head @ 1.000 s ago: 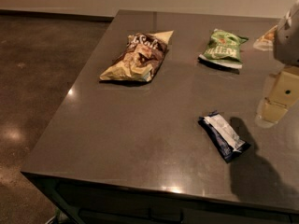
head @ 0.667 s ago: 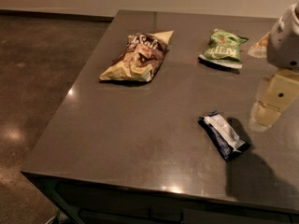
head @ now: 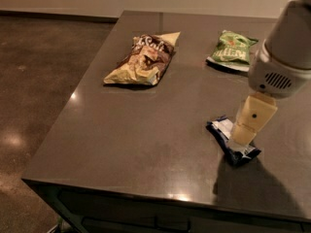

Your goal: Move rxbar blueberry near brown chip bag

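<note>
**Table**. Dark grey, glossy top with its front edge nearest the camera. It bears all three packets listed below.

**Rxbar blueberry**. Small flat navy wrapper with a white label panel. It lies flat on the near right part of the table, set at an angle to the front edge. It is well apart from the brown chip bag, with a broad stretch of bare tabletop between them.

**Gripper**. Pale cream, hanging from the arm's rounded white housing at the right edge of the view. It is positioned directly over the rxbar blueberry, its tip over the wrapper's middle. From this angle it cannot be told how high the tip is, whether it touches the wrapper, or whether the gripper is released or clenched.

**Brown chip bag**. Large and crinkled, with a dark brown top bearing white script and a pale yellow lower part. It lies flat on the far left part of the table, untouched.

**Green chip bag**. The smaller bag, at the far right and beyond the gripper. It has no part in the task.

**Floor**. Polished brown, to the left of the table and beyond it.

**Task status.** Early, by the look of it. The gripper is above the bar, apparently at the reach step. The bar has not been lifted. The grasp, the lift, the carry leftward and away from the camera, and the set-down beside the brown chip bag all remain.
</note>
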Available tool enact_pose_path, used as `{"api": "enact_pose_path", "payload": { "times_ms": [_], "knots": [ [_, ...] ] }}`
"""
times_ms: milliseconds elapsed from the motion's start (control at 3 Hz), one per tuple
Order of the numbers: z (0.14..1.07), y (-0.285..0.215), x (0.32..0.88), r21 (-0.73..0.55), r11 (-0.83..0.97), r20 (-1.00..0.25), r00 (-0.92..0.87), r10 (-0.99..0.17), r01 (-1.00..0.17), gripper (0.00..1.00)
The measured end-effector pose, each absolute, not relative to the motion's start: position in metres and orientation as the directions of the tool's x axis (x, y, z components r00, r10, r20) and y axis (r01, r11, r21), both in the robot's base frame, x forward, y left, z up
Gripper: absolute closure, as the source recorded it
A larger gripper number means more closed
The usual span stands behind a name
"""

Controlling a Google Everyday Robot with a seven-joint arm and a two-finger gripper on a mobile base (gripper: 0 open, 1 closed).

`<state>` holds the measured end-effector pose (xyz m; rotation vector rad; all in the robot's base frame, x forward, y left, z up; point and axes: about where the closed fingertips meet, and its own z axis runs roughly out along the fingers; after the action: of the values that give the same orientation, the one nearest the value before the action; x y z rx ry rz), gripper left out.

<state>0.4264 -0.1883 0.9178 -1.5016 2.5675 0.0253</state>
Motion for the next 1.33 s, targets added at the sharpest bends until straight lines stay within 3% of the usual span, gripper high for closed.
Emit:
{"api": "enact_pose_path", "payload": {
  "times_ms": [1333],
  "knots": [
    [0.844,-0.165,0.426,-0.058,0.671,-0.14,-0.66,-0.738,-0.739,0.0]
  ]
}}
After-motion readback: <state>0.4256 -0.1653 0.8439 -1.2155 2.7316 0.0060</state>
